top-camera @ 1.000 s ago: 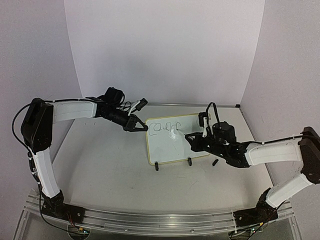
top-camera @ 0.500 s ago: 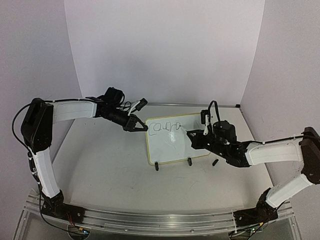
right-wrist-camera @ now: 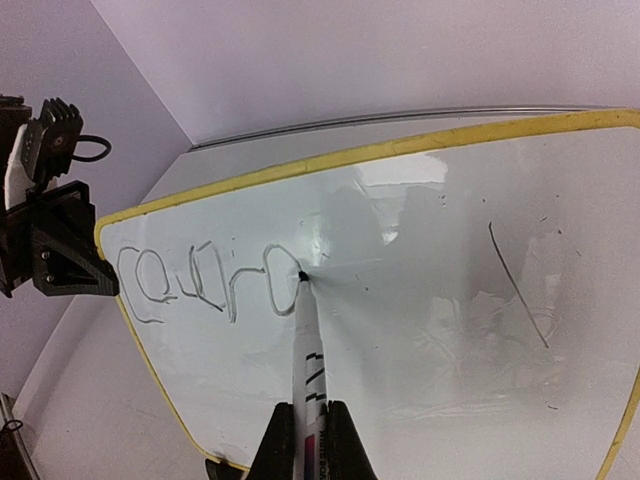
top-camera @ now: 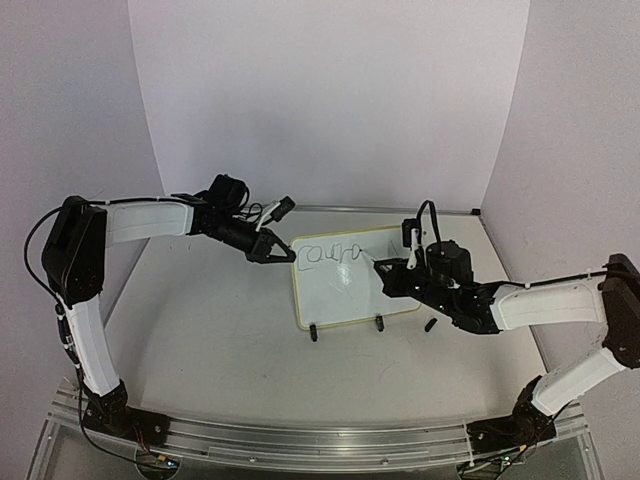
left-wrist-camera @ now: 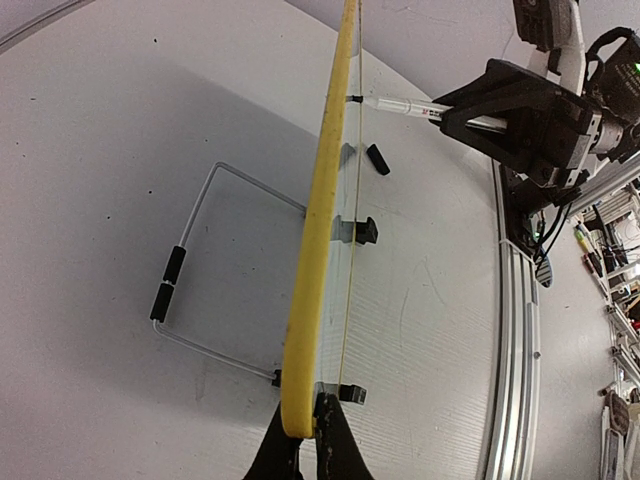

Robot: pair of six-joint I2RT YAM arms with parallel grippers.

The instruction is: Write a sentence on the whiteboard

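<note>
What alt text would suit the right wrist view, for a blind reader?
A marker, held in the right gripper, touches its tip to a whiteboard at the end of handwritten letters reading roughly "coura". The left gripper clamps the board's left corner.

Right wrist view: whiteboard (right-wrist-camera: 430, 340) right and lower edges cut off; marker (right-wrist-camera: 308, 350) rear end hidden between the jaws. Overhead: sentence (top-camera: 328, 255) too small to read. Left wrist view: writing face unseen, edge-on.
</note>
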